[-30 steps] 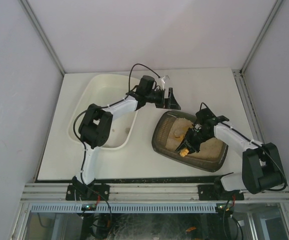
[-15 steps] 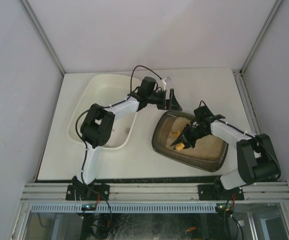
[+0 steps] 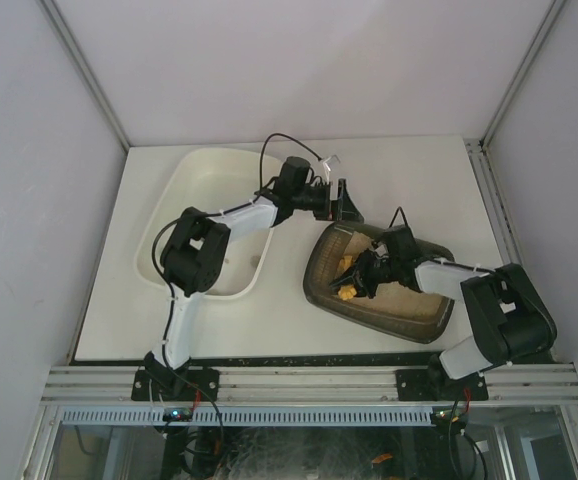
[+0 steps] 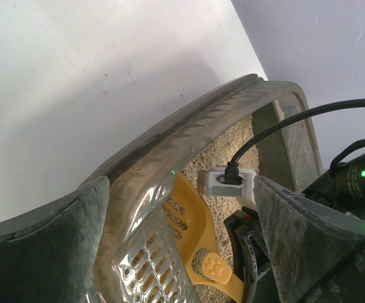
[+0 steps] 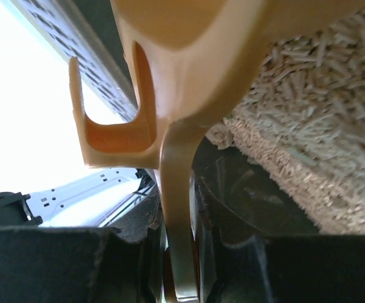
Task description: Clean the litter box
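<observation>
Left pincer (image 3: 341, 199) gapes released at the far rim of the litter box (image 3: 409, 330), right of centre on the bench (image 3: 424, 180). Right pincer (image 3: 369, 273) grasps 1 orange scoop (image 3: 347, 290) in the litter. Judged step: sifting. Next, lift it level.

**Both arms extended, one gripper wide, one clamped.**
Left arm (image 3: 241, 216) folded at the elbow, forearm running up and to the right; left gripper (image 3: 343, 200) pointing right, its fingers (image 4: 40, 252) spread fully apart; right arm (image 3: 439, 274) bent sharply at the elbow, forearm lying low and pointing left; right gripper (image 3: 361, 276) angled downward, jaws pressed tight on the thin handle of a yellow scoop (image 5: 170, 76).
</observation>
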